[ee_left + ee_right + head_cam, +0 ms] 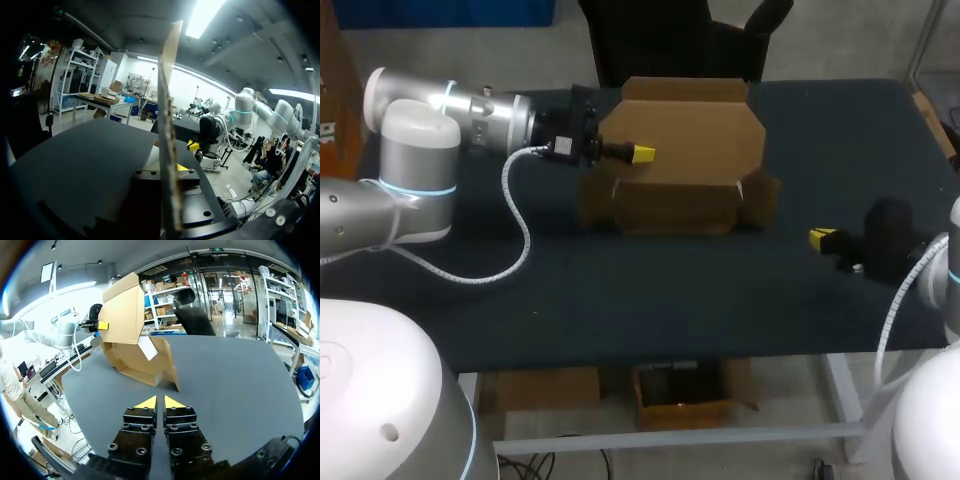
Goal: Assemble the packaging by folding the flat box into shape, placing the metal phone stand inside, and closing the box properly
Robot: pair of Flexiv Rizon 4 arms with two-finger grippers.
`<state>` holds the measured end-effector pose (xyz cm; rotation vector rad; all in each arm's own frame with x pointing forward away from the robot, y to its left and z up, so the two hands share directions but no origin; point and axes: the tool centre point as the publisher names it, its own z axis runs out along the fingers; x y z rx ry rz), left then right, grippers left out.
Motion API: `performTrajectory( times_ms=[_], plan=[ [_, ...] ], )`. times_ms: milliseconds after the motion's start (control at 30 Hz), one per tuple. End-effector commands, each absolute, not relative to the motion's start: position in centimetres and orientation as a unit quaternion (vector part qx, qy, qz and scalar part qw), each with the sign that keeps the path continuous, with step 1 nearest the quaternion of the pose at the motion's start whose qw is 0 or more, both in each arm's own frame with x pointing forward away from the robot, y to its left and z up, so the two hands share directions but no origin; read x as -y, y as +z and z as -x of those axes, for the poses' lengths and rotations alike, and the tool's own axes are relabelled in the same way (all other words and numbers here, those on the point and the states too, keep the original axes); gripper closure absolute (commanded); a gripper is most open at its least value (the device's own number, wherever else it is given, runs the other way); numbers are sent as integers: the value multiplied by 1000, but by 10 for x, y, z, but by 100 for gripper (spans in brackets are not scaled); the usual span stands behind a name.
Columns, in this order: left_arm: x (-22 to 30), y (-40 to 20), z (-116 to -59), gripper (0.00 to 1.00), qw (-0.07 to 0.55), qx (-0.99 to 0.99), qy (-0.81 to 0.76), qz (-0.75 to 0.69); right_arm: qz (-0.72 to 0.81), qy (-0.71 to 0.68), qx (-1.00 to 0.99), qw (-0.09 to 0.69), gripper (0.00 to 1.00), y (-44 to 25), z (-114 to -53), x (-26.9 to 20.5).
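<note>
A brown cardboard box point(672, 206) stands part-folded at the back middle of the table, its big lid flap point(685, 128) raised upright. My left gripper point(640, 154) comes in from the left and is shut on that flap's left edge. In the left wrist view the flap point(167, 100) runs edge-on between the fingers of the left gripper point(172, 172). My right gripper point(823, 238) moves above the table at the right, well clear of the box, its yellow tips close together with nothing between them. From the right wrist, the right gripper point(160, 402) points at the box point(142, 362). No phone stand shows in any view.
The dark table top point(620, 290) stretches in front of the box down to the near edge. My left arm's white cable point(516, 215) loops over the table at the left.
</note>
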<state>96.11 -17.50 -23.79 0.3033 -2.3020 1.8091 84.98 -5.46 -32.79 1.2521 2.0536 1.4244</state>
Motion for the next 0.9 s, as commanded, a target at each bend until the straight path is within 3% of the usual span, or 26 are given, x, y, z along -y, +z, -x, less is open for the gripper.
performTrajectory(
  times_ms=[33,167,900],
  plan=[
    [174,-240,-961,100,99,779,611,-102,-406,518,-742,130,76,-337,-864,54],
    [174,-240,-961,100,99,779,611,-102,-392,509,-755,131,64,-345,-877,47],
    [174,-240,-961,100,99,779,611,-102,-349,448,-807,161,64,-357,-936,10]
  ],
)
